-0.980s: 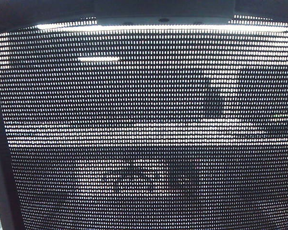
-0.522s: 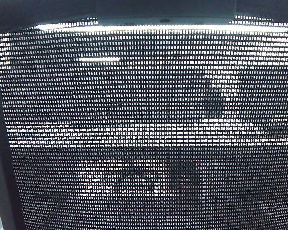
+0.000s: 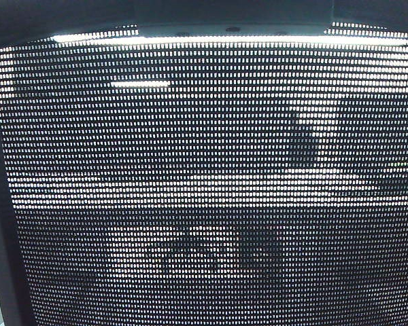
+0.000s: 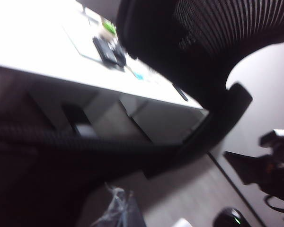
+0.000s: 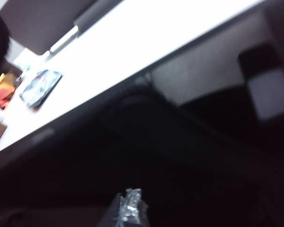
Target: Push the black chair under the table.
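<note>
The black chair's mesh back fills the whole exterior view, with only dim shapes showing through it. In the left wrist view its solid frame and mesh headrest rise in front of the white table. My left gripper is blurred, its fingers together, close beside the chair's dark mass. The right wrist view shows the table's bright top above the dark chair. My right gripper is shut against that darkness. Whether either gripper touches the chair is unclear.
Black devices and a green item lie on the table. A grey-white cabinet stands under it. A dark camera-like rig stands on the floor. A tablet and orange things also lie on the tabletop.
</note>
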`<state>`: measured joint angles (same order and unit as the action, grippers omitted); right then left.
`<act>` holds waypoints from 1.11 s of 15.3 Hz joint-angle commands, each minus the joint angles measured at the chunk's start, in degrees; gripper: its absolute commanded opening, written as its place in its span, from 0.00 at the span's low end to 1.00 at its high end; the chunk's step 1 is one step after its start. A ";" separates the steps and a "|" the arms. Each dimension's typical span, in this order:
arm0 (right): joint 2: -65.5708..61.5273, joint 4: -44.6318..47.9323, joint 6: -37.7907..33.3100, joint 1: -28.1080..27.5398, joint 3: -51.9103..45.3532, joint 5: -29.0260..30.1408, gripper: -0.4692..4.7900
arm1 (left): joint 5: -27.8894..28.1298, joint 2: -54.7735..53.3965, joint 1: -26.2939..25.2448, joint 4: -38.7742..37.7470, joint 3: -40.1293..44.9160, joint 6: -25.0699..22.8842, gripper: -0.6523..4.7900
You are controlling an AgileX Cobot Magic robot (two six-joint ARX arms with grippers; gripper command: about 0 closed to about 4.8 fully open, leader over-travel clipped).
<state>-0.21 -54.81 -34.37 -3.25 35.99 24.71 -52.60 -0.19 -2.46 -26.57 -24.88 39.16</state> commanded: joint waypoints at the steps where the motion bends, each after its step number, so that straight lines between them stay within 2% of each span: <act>1: 0.02 1.18 -1.29 -0.02 -1.92 3.58 0.08 | -0.63 -0.07 -0.09 -3.39 0.90 -4.83 0.11; 3: 0.00 4.63 -3.56 0.00 -5.22 8.87 0.08 | 1.16 -0.07 -0.09 -3.41 4.68 -3.89 0.11; 8: -0.02 6.45 -3.50 0.13 -7.58 9.44 0.08 | 3.85 -0.07 -0.09 -0.61 7.48 -5.05 0.11; 10: -0.24 9.49 -4.55 0.13 -8.07 11.65 0.08 | 6.38 -0.07 -0.09 2.23 7.52 -3.34 0.11; 13: -0.33 12.81 -4.96 0.11 -9.81 11.39 0.08 | 6.40 -0.07 -0.09 3.91 8.79 -3.74 0.11; 15: -1.05 14.43 -6.10 0.13 -11.17 13.09 0.08 | 5.03 -0.07 -0.09 6.14 10.10 -0.76 0.11; 17: -1.03 16.13 -6.12 0.13 -11.17 12.72 0.08 | 5.18 -0.07 -0.09 6.51 10.12 -0.79 0.11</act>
<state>-1.23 -41.15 -40.32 -3.18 24.47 37.30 -47.13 -0.21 -2.48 -21.54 -14.48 38.24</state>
